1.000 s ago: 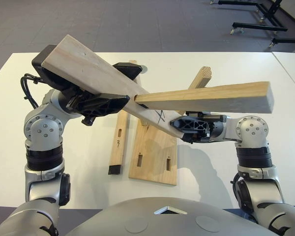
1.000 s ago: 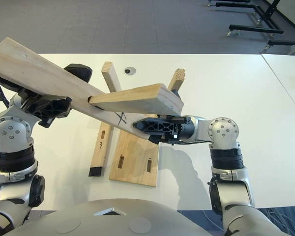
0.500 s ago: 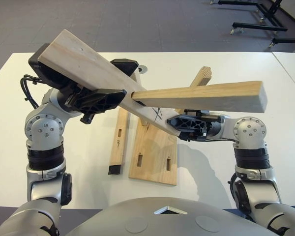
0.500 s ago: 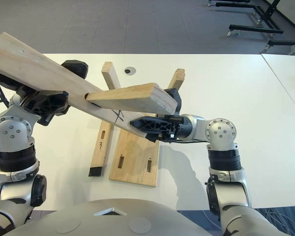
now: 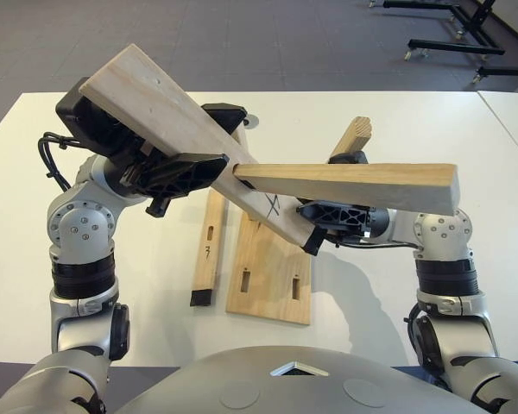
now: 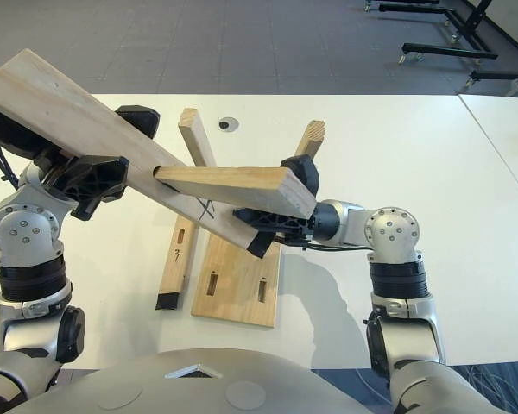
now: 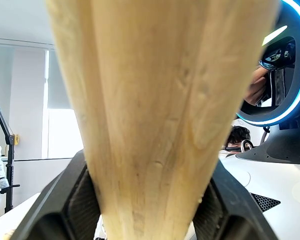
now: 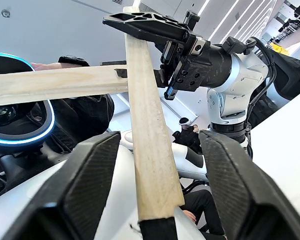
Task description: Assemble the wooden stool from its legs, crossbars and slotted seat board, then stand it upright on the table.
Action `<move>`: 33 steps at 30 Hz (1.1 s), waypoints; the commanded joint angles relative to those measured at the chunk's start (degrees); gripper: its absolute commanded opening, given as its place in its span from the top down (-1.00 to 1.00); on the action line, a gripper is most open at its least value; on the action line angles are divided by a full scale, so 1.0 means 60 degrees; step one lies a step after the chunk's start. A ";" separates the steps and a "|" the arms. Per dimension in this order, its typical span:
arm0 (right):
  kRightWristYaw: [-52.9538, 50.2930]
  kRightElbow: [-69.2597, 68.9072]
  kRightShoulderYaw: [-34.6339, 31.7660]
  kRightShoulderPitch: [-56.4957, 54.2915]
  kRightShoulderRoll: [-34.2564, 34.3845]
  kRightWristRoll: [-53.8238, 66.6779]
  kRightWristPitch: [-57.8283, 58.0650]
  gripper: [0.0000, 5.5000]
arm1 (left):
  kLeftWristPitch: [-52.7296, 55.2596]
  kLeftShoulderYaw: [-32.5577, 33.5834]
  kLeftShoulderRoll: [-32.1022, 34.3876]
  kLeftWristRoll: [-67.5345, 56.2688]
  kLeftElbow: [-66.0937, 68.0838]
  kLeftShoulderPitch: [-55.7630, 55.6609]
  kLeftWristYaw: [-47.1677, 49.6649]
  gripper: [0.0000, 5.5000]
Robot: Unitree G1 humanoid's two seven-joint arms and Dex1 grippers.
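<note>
My left gripper [image 5: 168,172] is shut on a broad wooden leg [image 5: 164,108], held slanting high over the table's left half. A long crossbar [image 5: 354,179] sticks out of a slot in that leg toward the right. The leg's lower end, capped with a black foot [image 5: 313,244], lies between the spread fingers of my right gripper [image 5: 330,207], which is open with a gap on either side of the wood [image 8: 145,100]. The slotted seat board [image 5: 268,276] lies flat on the table below. A second leg [image 5: 209,250] lies beside it.
Another wooden piece [image 5: 352,138] stands up slanting out of the seat board. A small round hole [image 6: 229,123] marks the tabletop at the back. Bare table extends to the right and front left.
My right gripper has opened, so its fingers now stand on either side of the leg's lower end. The leg now slants slightly steeper.
</note>
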 commanded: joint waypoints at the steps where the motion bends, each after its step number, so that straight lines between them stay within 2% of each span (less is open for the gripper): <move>1: -0.0223 0.0065 -0.0343 -0.0146 0.0000 -0.0212 -0.0376 -0.36 | -0.0152 0.0111 -0.0012 0.0085 -0.0021 -0.0112 0.0058 0.21; 2: -0.0265 0.0082 -0.0569 -0.0165 -0.0071 -0.0183 -0.0514 -0.44 | -0.0147 0.0173 0.0019 0.0042 -0.0010 -0.0113 0.0067 0.21; 9: -0.0602 -0.0139 -0.2115 -0.0288 -0.0564 0.0242 -0.1303 -0.45 | -0.0346 0.0297 0.0485 0.0778 0.0007 0.0101 0.0056 0.21; 16: -0.1339 -0.0994 -0.3682 0.0013 -0.1264 0.1186 -0.1997 -0.45 | -0.0179 0.0459 0.1877 0.1657 -0.0528 0.1036 -0.0503 0.21; 25: -0.2466 -0.1733 -0.4018 0.0579 -0.1236 0.2022 -0.2863 -0.45 | -0.0320 0.0739 0.2354 0.1779 -0.0904 0.2393 -0.0423 0.21; 33: -0.3778 -0.2951 -0.4219 0.2032 -0.1286 0.3241 -0.3560 -0.45 | -0.0263 0.1346 0.2411 0.1041 -0.1484 0.2881 -0.0060 0.21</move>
